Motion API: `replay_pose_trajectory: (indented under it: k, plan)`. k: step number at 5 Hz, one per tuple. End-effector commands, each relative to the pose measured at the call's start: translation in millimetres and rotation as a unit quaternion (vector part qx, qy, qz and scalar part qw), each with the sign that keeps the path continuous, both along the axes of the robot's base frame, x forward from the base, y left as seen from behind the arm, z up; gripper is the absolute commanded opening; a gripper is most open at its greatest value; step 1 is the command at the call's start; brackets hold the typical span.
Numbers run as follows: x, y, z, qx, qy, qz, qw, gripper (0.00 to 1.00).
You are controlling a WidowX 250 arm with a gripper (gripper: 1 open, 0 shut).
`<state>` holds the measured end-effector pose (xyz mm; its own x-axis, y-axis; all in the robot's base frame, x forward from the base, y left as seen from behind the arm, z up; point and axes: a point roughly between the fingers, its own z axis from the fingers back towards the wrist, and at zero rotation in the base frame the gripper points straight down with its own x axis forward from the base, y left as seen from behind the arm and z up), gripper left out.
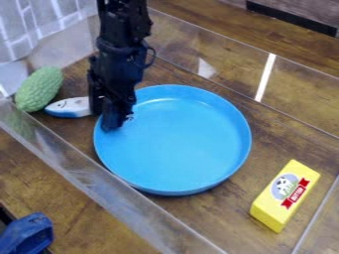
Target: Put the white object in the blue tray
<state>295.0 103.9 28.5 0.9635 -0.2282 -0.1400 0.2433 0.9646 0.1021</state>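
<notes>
A: Okay, where's the gripper (115, 117) right now?

B: Down at the left rim of the blue tray (199, 179), pointing straight at the table. Black arm comes in from the top of the view. The fingertips sit right at the tray's edge, on the side facing the fish.

A: Jaws?

B: They look drawn narrow, close together. Can't make out anything pinched between them; the tips are dark and small from this angle.

A: And the white object (69, 106)?

B: Lying on the wooden table (284, 74) just left of the gripper, outside the tray. White belly, blue back. It sits between the gripper and the green bumpy gourd (39, 87). I cannot tell whether a finger touches its near end; the arm covers that spot.

A: So not in the tray.

B: Correct, not in it. The tray's inside shows only bare blue plastic.

A: Gourd position?

B: Far left, near the table's edge, just beside the fish's far end and a bit further back.

A: Anything else on the table?

B: Yellow rectangular block (284, 194) with a round face sticker, lying flat at lower right, near the tray's rim but apart from it. Clear acrylic wall (79, 169) runs along the table's front edge. A blue plastic part at the bottom left corner, below table level.
</notes>
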Motion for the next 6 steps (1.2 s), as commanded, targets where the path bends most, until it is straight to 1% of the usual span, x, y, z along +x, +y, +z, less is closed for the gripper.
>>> replay_pose_trajectory:
  k: [1,2,3,5,6]
  plan:
    - [-0.6,16,13.1,0.002,-0.013,0.025,0.9996,1.00]
    - [4.7,27,27.3,-0.001,-0.019,0.050,0.9986,1.00]
    - [7.5,38,47.4,-0.012,-0.033,0.075,0.9966,1.00]
    - [20.0,52,35.1,-0.010,-0.038,0.030,0.9988,1.00]
    - [22.1,49,23.5,-0.009,-0.035,-0.033,0.9988,1.00]
